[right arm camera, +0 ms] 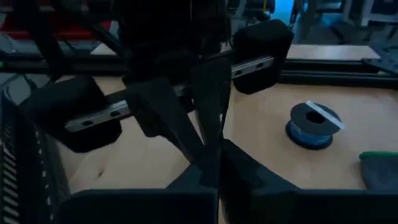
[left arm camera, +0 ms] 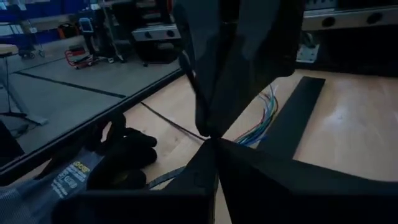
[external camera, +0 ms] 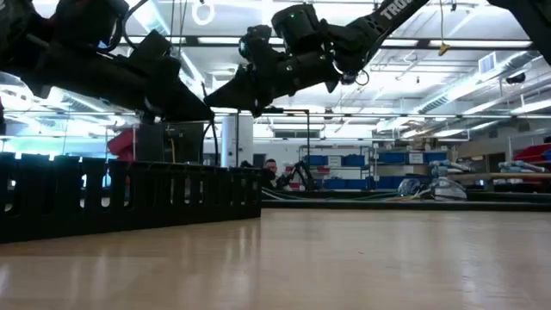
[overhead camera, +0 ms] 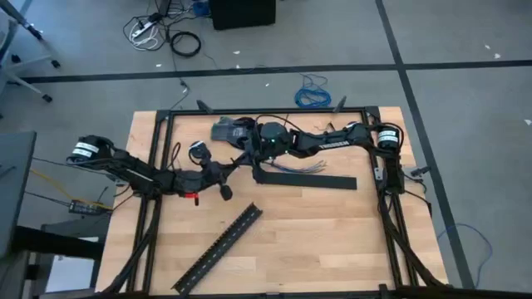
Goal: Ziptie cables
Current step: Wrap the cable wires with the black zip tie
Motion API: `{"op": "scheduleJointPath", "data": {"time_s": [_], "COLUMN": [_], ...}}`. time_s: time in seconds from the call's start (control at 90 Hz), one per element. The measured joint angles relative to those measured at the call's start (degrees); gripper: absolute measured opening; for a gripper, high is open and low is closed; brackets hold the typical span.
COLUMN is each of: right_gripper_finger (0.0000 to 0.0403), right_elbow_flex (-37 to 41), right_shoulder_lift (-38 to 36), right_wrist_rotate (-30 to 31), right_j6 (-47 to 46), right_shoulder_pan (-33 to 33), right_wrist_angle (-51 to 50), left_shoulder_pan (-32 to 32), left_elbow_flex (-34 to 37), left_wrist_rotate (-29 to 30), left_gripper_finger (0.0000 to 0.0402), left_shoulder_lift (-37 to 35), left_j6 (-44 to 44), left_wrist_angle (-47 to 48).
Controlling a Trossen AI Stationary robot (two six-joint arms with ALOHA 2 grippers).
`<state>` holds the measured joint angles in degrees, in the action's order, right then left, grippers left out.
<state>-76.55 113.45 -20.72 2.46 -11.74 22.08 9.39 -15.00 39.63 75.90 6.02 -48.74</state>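
1. Near left on the table (overhead camera: 332, 241), a toothed strip (overhead camera: 220, 247) lies on a slant. It is well apart from the work and not in my way.
2. At the far edge lies a glove (left arm camera: 118, 155), just beside where the arms meet. It could snag a low move.
3. The left gripper (left arm camera: 212, 146) reaches in from the left. Its jaws look pressed together, and I cannot make out anything between them.
4. The right gripper (right arm camera: 214, 158) comes in from the right and meets it tip to tip above the table. Its jaws also look closed, and I cannot tell what they hold.
5. Right of the grippers, the cables (overhead camera: 309, 166) lie loose and fanned on the wood, touching neither gripper. I see no tie around them, so I judge the bundling is all still to do.
6. A flat strip (overhead camera: 312, 181) lies just on the near side of the cables and crowds any approach from that side.
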Motion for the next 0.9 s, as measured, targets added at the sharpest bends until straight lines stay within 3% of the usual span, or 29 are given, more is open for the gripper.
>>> {"op": "scheduleJointPath", "data": {"time_s": [0.533,0.9], "right_gripper_finger": [0.0000,0.0000], "right_elbow_flex": [0.00,-0.44], "right_shoulder_lift": [-0.04,-0.76], "right_wrist_rotate": [1.72,0.77], "right_j6": [-4.18,-5.85], "right_shoulder_pan": [0.16,0.45], "right_wrist_angle": [2.82,8.16], "left_shoulder_pan": [0.00,0.00], "left_elbow_flex": [0.02,0.22], "left_wrist_rotate": [-0.26,-1.01], "left_gripper_finger": [0.0005,0.0048], "left_shoulder_lift": [0.10,0.32], "left_j6": [0.02,1.08], "left_wrist_angle": [0.71,2.97]}}
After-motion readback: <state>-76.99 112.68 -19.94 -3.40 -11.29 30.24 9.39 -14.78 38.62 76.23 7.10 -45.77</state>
